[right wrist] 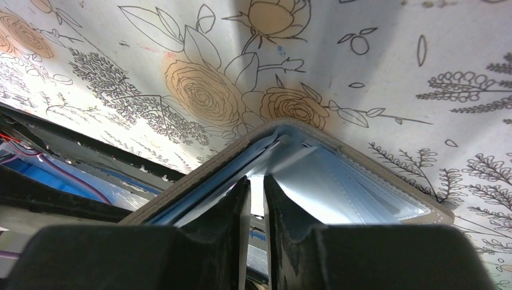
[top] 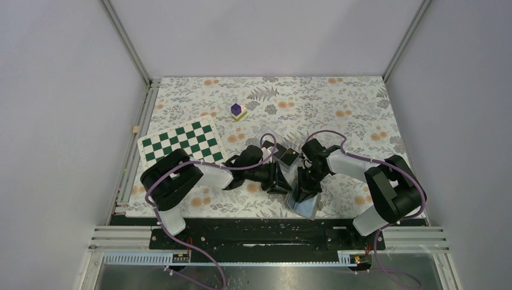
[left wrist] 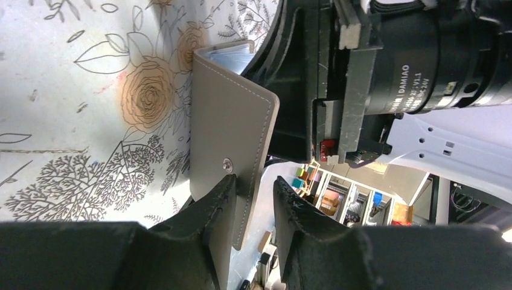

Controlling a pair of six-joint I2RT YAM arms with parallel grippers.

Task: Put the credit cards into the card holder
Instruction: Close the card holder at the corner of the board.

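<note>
The card holder [top: 305, 205] lies open near the table's front edge. In the left wrist view its grey cover [left wrist: 226, 115] with the dot clasp stands upright. My left gripper [left wrist: 253, 181] is closing on the cover's edge, and it also shows in the top view [top: 282, 179]. My right gripper [right wrist: 256, 180] reaches into the fold of the holder's pale blue inside [right wrist: 368, 187]. Its jaws are almost together, with only a narrow slit and no card visible between them. It also shows in the top view [top: 304, 191]. Black credit cards [top: 290, 157] lie by the clear box.
A clear plastic box [top: 269, 138] stands just behind the grippers. A purple cube [top: 236, 109] sits on a pale block further back. A green-and-white chessboard [top: 182, 142] lies at the left. The black frame rail runs along the front edge.
</note>
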